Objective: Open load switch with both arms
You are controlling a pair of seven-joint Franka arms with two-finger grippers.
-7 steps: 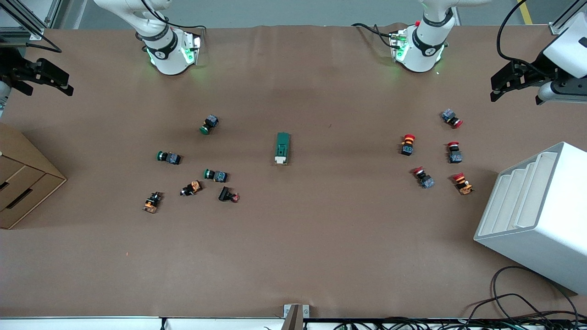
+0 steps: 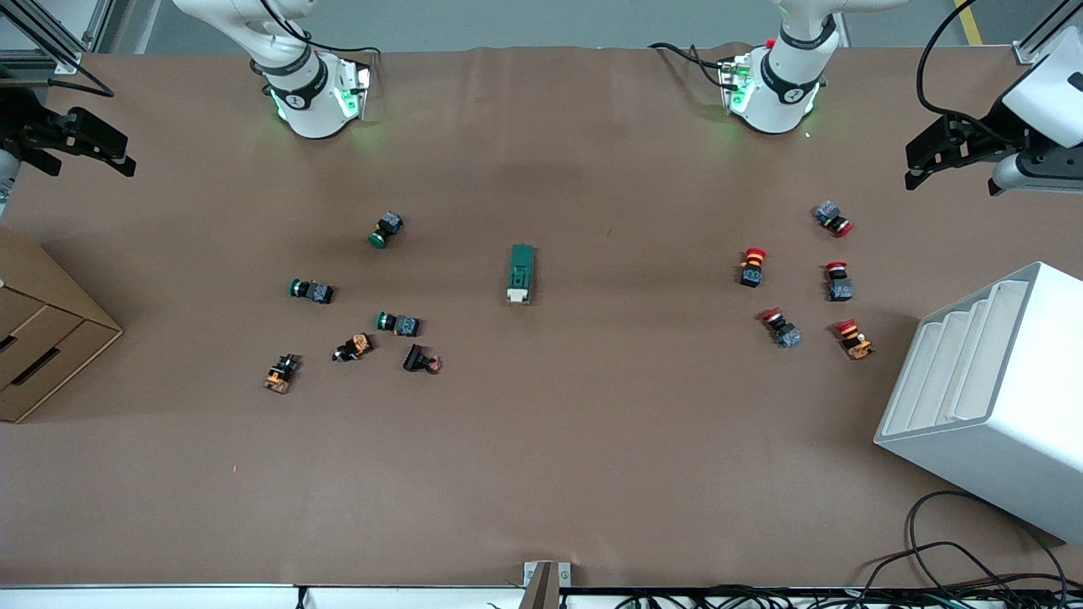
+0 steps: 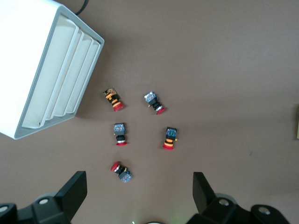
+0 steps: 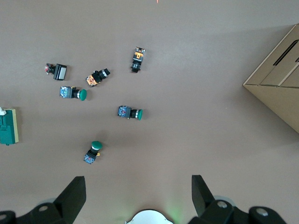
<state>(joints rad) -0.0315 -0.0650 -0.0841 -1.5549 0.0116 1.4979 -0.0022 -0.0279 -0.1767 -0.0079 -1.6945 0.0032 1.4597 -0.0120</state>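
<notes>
A: Lying untouched at mid-table, the small dark-green rectangular load switch (image 2: 521, 273) points its white tab toward the front camera — nothing grips it, so I judge the task is at the approach step.

B: What flanks it?

A: Green-capped push buttons (image 2: 395, 323) toward the right arm's end, red-capped push buttons (image 2: 752, 266) toward the left arm's end, all well apart from it. A brown cardboard drawer box (image 2: 42, 326) and a white slotted plastic rack (image 2: 990, 389) sit at the table's ends.

B: And the arms?

A: The right gripper (image 2: 100, 150) hangs high over its end of the table, fingers spread. The left gripper (image 2: 937, 155) does likewise, fingers apart, above the red buttons. Next, I'd guess — both swing inward, one pinning the body while the other works the tab.
</notes>
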